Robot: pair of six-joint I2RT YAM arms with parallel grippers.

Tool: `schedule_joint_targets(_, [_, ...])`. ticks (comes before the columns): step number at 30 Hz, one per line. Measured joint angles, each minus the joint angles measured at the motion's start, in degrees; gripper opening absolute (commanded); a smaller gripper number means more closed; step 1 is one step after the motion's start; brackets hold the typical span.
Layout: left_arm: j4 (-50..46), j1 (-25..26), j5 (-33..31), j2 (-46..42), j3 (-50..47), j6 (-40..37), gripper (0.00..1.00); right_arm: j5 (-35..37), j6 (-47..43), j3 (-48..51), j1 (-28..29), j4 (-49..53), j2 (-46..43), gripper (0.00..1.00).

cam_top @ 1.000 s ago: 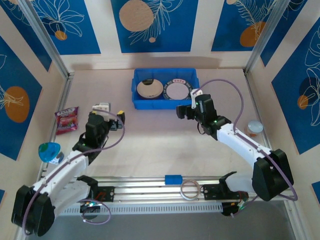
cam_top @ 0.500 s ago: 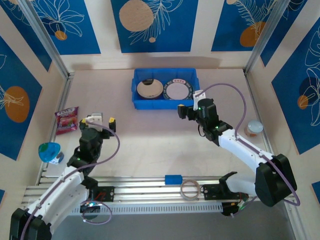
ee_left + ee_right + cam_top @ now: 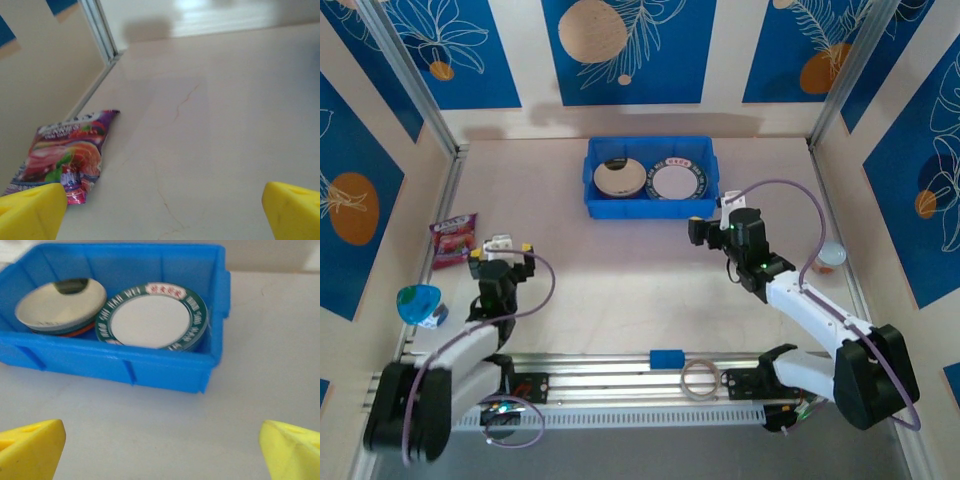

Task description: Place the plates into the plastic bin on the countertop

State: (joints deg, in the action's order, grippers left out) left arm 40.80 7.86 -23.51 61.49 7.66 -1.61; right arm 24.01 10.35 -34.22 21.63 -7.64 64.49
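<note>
The blue plastic bin (image 3: 650, 207) stands at the back middle of the beige countertop (image 3: 620, 290). Inside it lie a cream plate (image 3: 620, 177) on a stack at the left and a white plate with a green-and-red rim (image 3: 675, 181) at the right. In the right wrist view the bin's near wall (image 3: 150, 367) is straight ahead, with the cream plate (image 3: 60, 305) and the rimmed plate (image 3: 150, 320) behind it. My right gripper (image 3: 704, 228) (image 3: 160, 452) is open and empty, just short of the bin's front right corner. Far left, my left gripper (image 3: 501, 245) (image 3: 162, 215) is open and empty above bare countertop.
A pink snack packet (image 3: 454, 240) (image 3: 65, 155) lies left of the left gripper. A teal object (image 3: 418, 302) sits at the left edge, and a small round container (image 3: 830, 255) at the right. A small blue block (image 3: 667, 358) and a clear tape ring (image 3: 700, 380) rest on the near rails.
The left arm has pulled back and to the left, toward the snack packet. The right gripper has drifted right and nearer, away from the bin's front.
</note>
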Motion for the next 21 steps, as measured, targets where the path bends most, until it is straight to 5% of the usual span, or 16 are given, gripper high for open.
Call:
schedule_joint_targets(7, [22.69,-1.99,7.5,29.35,2.95,0.02,1.0,1.75,-0.44,5.16,-4.92,-1.9,-0.15,0.99])
schedule_joint_targets(21, [27.52,-2.51,11.72,29.31,4.87,0.17,1.0,-0.35,-1.73,12.83,-12.76,-19.78,9.7,0.99])
